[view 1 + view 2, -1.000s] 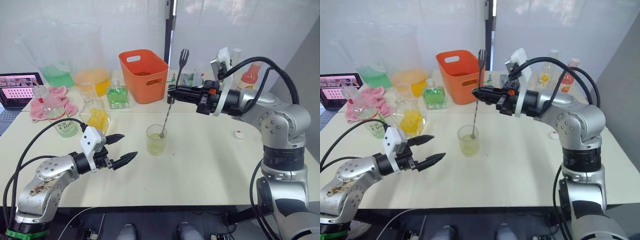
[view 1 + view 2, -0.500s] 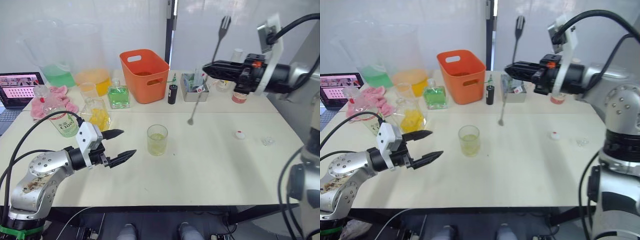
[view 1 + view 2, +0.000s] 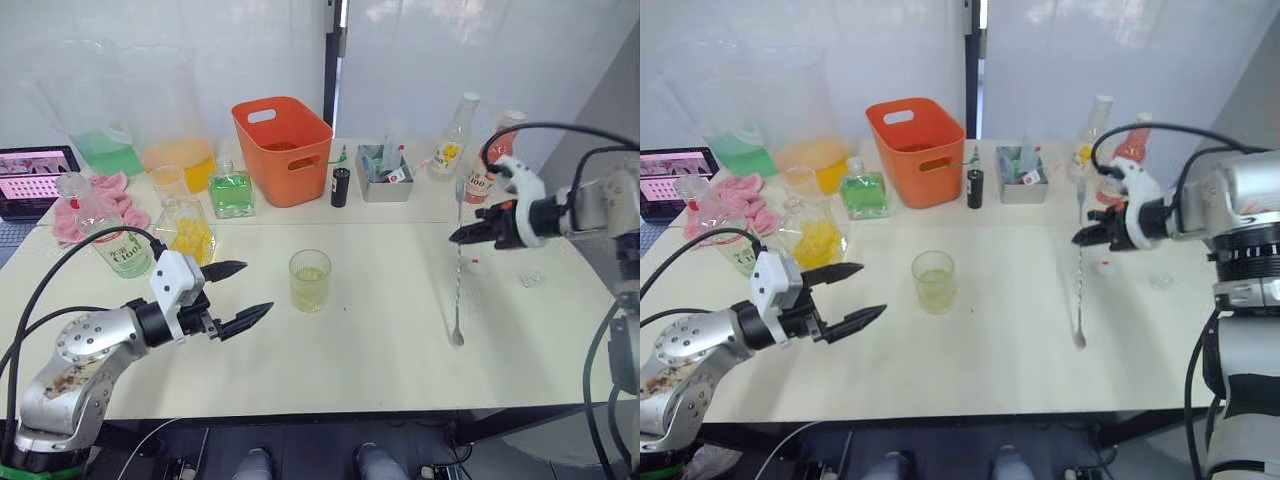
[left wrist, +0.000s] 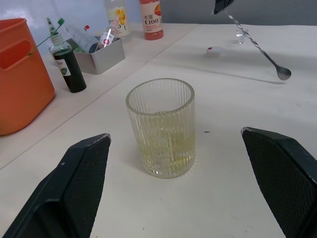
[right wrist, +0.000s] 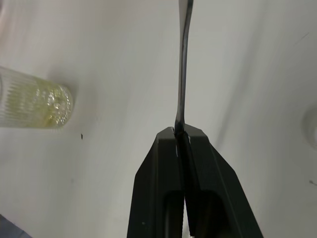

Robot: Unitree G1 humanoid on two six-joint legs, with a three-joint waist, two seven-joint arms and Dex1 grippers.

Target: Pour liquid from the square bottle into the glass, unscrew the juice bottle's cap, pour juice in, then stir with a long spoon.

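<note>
Silver long spoon (image 3: pixel 458 278): it hung at a clear slant from the right tool, with the tiny bowl at the low end, close over the counter or touching it, I could not tell which. It was well apart from the glass, on the right side.
Right tool (image 3: pixel 460 236): the two black fingers were pressed together on the upper part of the spoon stem, as the right wrist view showed.
Left tool (image 3: pixel 248 292): the fingers stood wide apart and gripped nothing. It hovered just beside the glass, on the left of it, and pointed toward it.
Glass (image 3: pixel 310 280): a clear ribbed tumbler, upright near the middle of the counter (image 3: pixel 380 350), with pale yellow liquid in the lower part.
Juice bottle (image 3: pixel 122 250): with the green "C100" label, it stood at the left side of the counter, behind the left arm. Its top was not clear to me.
Cap (image 4: pixel 214 50): a small white round thing lay flat on the counter near the right tool.
Other things: an orange basket (image 3: pixel 283 148) at the back, a square bottle (image 3: pixel 231 190) with green liquid left of it, and a pink-liquid bottle (image 3: pixel 484 172) at the back right.
</note>
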